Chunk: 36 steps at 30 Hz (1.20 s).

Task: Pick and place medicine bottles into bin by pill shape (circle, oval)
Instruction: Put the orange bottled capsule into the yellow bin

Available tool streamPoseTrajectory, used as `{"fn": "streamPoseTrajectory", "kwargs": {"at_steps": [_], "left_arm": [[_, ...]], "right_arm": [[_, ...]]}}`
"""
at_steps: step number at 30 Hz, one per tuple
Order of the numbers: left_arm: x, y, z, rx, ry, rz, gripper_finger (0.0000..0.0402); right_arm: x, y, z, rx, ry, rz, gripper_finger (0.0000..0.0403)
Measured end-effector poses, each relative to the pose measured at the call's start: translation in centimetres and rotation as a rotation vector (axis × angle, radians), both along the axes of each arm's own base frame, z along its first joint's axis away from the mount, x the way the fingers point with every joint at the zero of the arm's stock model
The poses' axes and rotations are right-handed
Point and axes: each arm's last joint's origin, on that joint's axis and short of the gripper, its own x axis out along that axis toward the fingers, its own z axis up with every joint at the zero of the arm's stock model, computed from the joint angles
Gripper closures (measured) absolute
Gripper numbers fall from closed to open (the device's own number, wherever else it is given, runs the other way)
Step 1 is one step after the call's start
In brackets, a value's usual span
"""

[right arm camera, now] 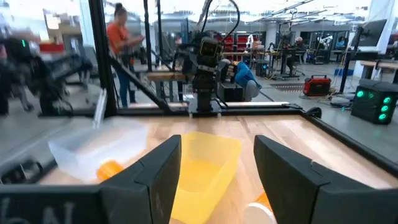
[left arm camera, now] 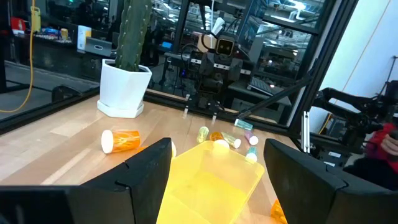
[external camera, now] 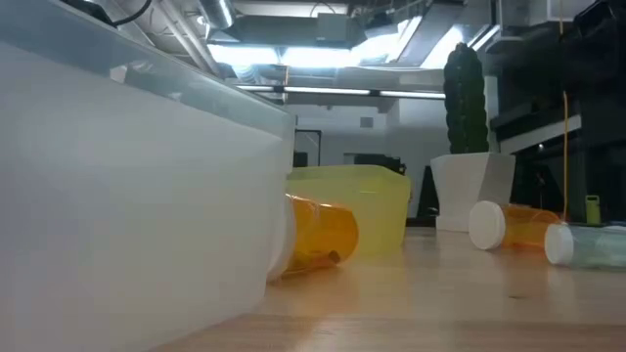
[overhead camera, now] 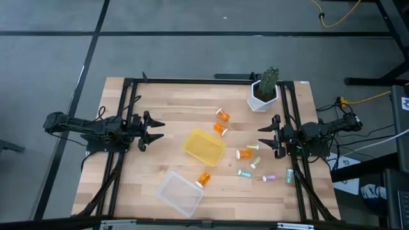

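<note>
From my remote station I see both arms stretched low and level over the wooden table (overhead camera: 160, 108), facing each other across the clutter — the left gripper (overhead camera: 155, 130) at the table's left side, its fingers spread and holding nothing, the right gripper (overhead camera: 266, 135) at the right side, likewise spread and empty. Between them sits the yellow bin (overhead camera: 204, 147), and nearer the front edge the clear bin (overhead camera: 179, 193). I count four orange bottles, all lying on their sides: two just behind the yellow bin (overhead camera: 222, 121), one at its right with its white cap showing (overhead camera: 243, 154), and one touching the clear bin's corner (overhead camera: 203, 179). Slimmer vials lie scattered between the yellow bin and the right gripper — I make out five: a yellowish one (overhead camera: 253, 147), a pale green one (overhead camera: 255, 163), a teal one (overhead camera: 244, 173), a purple one (overhead camera: 269, 178) and a teal one beside the frame rail (overhead camera: 289, 176). A white pot with a cactus (overhead camera: 265, 93) stands at the far right corner, well apart from the bottles.
</note>
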Motion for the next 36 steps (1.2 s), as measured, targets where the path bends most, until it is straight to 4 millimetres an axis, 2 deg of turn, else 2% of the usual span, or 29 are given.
{"fn": "streamPoseTrajectory", "kwargs": {"at_steps": [5,9,17,22,28,32,36], "left_arm": [[0.0,0.0,0.0,0.0,0.0,0.0,0.0151],[0.0,0.0,0.0,0.0,0.0,0.0,0.0151],[0.0,0.0,0.0,0.0,0.0,0.0,0.0151],[0.0,0.0,0.0,0.0,0.001,0.0,0.0151],[0.0,0.0,0.0,0.0,0.0,0.001,0.015],[0.0,0.0,0.0,0.0,0.001,0.0,0.015],[0.0,0.0,0.0,0.0,0.0,0.0,0.015]], "right_arm": [[-0.1,0.0,0.9,0.136,-0.089,0.015,0.0198],[-0.3,-0.1,1.8,0.182,-0.183,0.022,0.0198],[-0.4,-0.2,2.0,0.219,-0.129,-0.003,0.0198],[-0.7,-0.7,5.0,0.152,-0.113,-0.155,0.0198],[-0.4,-0.7,9.5,0.006,-0.102,-0.221,0.0198],[0.9,-0.4,11.1,-0.07,-0.013,-0.272,0.0198],[2.7,-0.1,11.3,-0.103,0.13,-0.357,0.0198]]}}
